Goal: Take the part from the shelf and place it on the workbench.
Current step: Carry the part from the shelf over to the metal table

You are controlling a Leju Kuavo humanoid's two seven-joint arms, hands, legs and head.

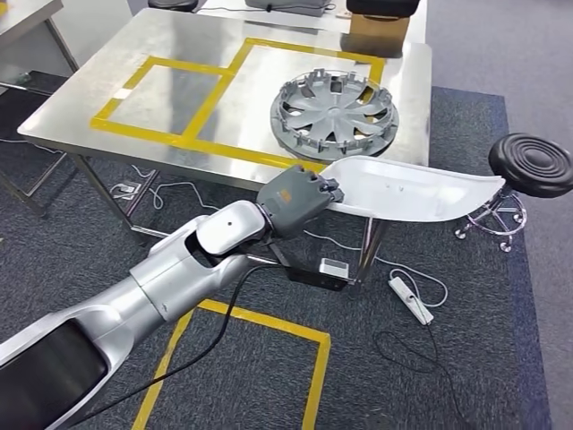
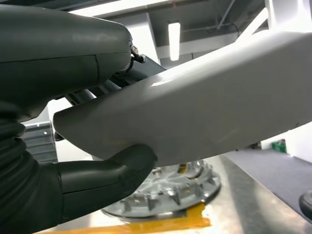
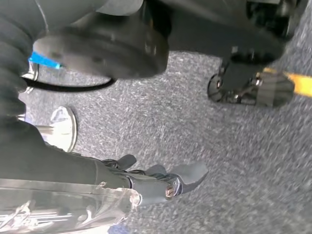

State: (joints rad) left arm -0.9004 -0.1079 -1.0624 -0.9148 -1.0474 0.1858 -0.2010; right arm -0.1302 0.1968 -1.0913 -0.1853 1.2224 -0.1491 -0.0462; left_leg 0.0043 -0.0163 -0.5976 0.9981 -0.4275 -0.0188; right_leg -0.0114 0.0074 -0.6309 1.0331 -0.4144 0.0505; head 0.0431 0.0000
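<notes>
White part (image 1: 412, 190) at right centre of frame, one end clamped in left hand (image 1: 297, 199), fingers above, thumb (image 2: 110, 178) below, hubcap (image 1: 334, 112) on workbench (image 1: 169, 98) behind, right hand (image 3: 162, 180) fingers loosely extended, holding nothing.

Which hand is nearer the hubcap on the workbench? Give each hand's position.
Left. The left hand holds the long white part at the workbench edge, just before the hubcap. The right hand hangs down over the carpet.
</notes>
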